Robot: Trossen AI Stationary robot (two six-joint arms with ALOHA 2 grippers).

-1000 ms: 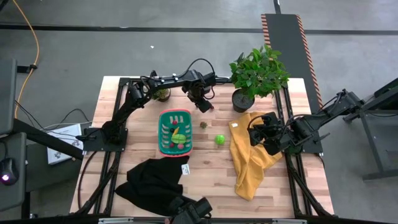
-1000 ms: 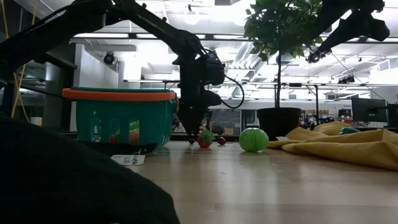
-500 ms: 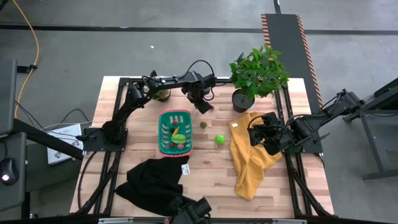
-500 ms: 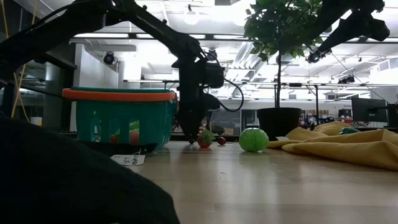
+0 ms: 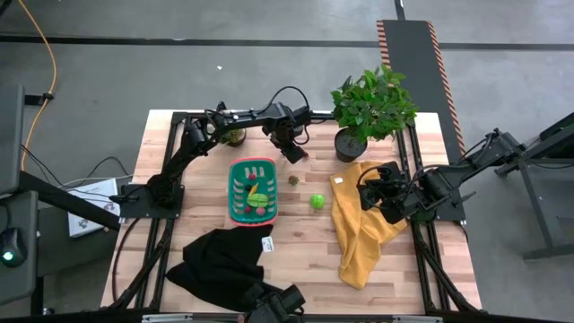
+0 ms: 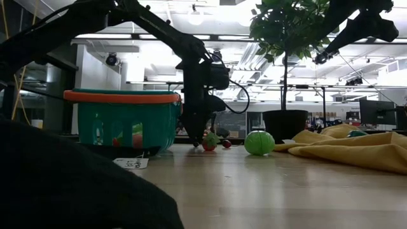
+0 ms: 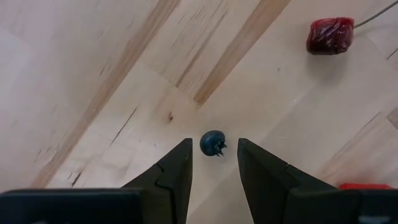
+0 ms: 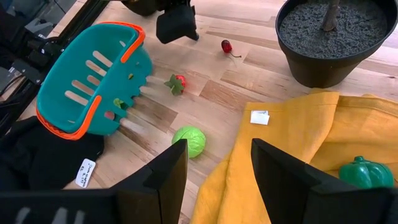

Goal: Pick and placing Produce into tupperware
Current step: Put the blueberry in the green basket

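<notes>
Beyond the far edge of the basket, we see the left gripper (image 5: 292, 154) lowered to the table (image 5: 296, 242), its fingers (image 7: 169, 177) apart with a tiny dark blueberry-like piece (image 7: 212, 142) lying just ahead of the gap, untouched. Only the left wrist view reveals this piece; from above it is hidden under the gripper. That same view shows a dark red cherry (image 7: 329, 35) nearby, which the right wrist view places just right of the gripper.

Near the gripper sits the teal basket (image 5: 235, 206) with its orange rim, several produce pieces inside. Right of it lie a small strawberry (image 8: 177, 83) and, nearer, a round green cabbage (image 5: 317, 201).

At the right, the right gripper (image 5: 375, 199) hangs over the yellow cloth (image 5: 359, 242), fingers (image 8: 163, 174) apart and holding nothing. Its wrist view shows a green pepper (image 8: 364, 172) on the cloth, plus a white tag (image 8: 259, 117).

A potted plant (image 5: 369, 109) stands at the far right, and a black cloth (image 5: 220, 260) lies at the near left.
</notes>
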